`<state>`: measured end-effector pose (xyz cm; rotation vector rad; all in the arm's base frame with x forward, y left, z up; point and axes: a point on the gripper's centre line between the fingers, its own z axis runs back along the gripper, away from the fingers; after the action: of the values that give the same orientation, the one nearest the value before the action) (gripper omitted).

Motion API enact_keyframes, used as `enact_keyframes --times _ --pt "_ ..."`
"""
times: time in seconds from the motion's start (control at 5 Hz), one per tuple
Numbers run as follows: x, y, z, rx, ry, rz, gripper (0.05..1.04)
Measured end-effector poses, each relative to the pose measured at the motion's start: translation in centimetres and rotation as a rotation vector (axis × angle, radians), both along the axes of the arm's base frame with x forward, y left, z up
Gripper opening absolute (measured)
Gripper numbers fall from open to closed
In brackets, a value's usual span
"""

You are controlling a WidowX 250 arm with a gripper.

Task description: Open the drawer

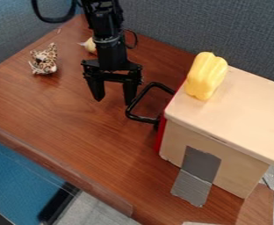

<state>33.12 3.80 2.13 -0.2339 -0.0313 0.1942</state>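
The black gripper (113,97) hangs over the brown table in the upper middle of the view, its two fingers pointing down and spread apart with nothing held between them. Its finger on the right of the view is beside the left end of a black loop handle (142,118); whether they touch I cannot tell. That handle sticks out leftward from the red front (160,134) of a light wooden box (245,110), which stands at the right. The red front is seen nearly edge-on and looks flush against the box.
A yellow ridged block (205,75) sits on top of the box near its left edge. Grey tape (196,176) runs from the box's side onto the table (86,132). A spotted toy (44,59) lies at upper left, and a pale object (90,45) is behind the arm.
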Motion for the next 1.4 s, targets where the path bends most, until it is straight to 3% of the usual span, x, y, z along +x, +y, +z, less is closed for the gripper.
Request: enact_keyframes --times 0.4,0.6,0.8,1.0,1.2,1.4 --pt "0.1 -1.3 -0.2 -0.031 0.0 -0.034 1.001" --pt "0.5 -2.1 2.3 -0.04 -0.06 -0.042 1.001" --pt "0.3 -2.5 2.6 -0.059 -0.055 -0.045 1.001" --pt "0.5 -3.9 2.4 -0.063 -0.051 -0.07 1.001" --pt "0.6 -5.0 0.2 -0.026 0.002 -0.099 0.969" --pt "0.8 -5.6 -1.2 0.003 0.035 -0.117 0.691"
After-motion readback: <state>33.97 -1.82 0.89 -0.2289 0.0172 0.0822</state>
